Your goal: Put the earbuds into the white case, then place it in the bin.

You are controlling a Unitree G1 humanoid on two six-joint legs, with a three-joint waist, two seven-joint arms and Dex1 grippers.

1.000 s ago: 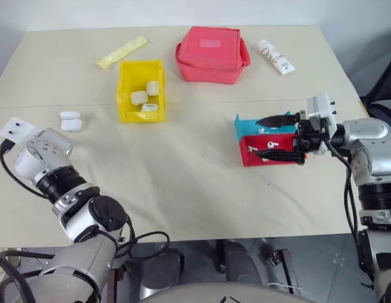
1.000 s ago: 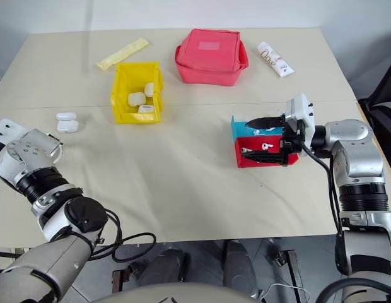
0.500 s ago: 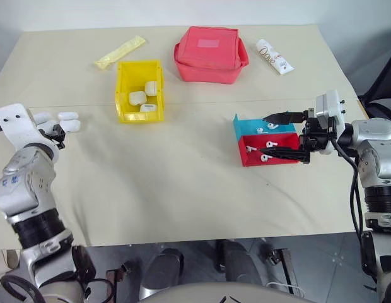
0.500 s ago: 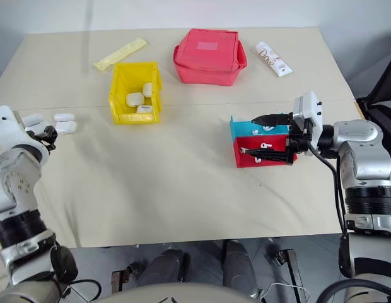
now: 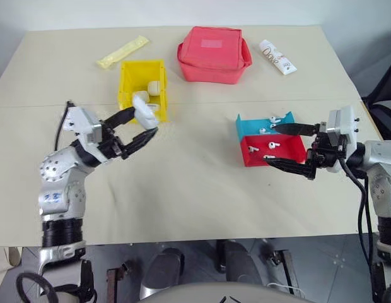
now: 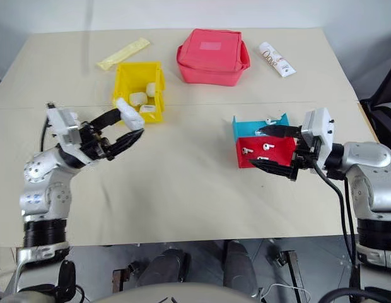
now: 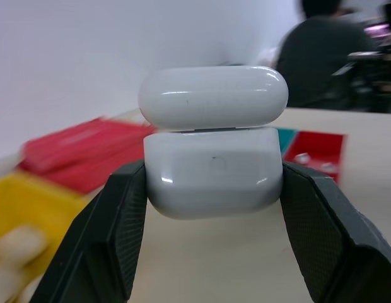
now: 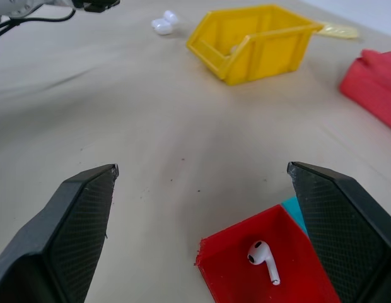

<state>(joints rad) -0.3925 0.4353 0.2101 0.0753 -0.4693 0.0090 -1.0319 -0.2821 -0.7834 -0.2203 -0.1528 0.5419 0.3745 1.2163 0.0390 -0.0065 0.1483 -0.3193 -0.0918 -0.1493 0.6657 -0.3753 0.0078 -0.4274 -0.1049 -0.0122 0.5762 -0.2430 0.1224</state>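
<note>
We find the left gripper [image 5: 140, 125] raised above the table [image 5: 183, 183], just in front of the yellow bin [image 5: 128, 80]. Its two black fingers [image 7: 123, 221] are clamped on the lower half of a white case [image 7: 213, 139], one on each side. A thin seam shows between the case's lid and its body.

We note the bin stands on the far left part of the table and holds several more white cases [image 5: 154, 87]. One further case lies on the table beyond it, as seen from the right wrist camera.

The right gripper [image 5: 275, 146] sits low at the near right side of two small trays. Its fingers [image 8: 69, 214] are spread wide and hold nothing. One finger reaches over the blue tray [image 5: 245, 125], and the other lies along the near edge of the red tray [image 5: 253, 158].

We count small white earbuds [image 5: 270, 145] in both trays. One earbud [image 8: 263, 255] lies loose on the floor of the red tray between the spread fingers, touched by neither.

At the far edge we record a red pouch [image 5: 213, 53], a yellow packet [image 5: 122, 52] and a white tube [image 5: 275, 56]. A person [image 7: 328, 57] sits in the background of the left wrist camera.
</note>
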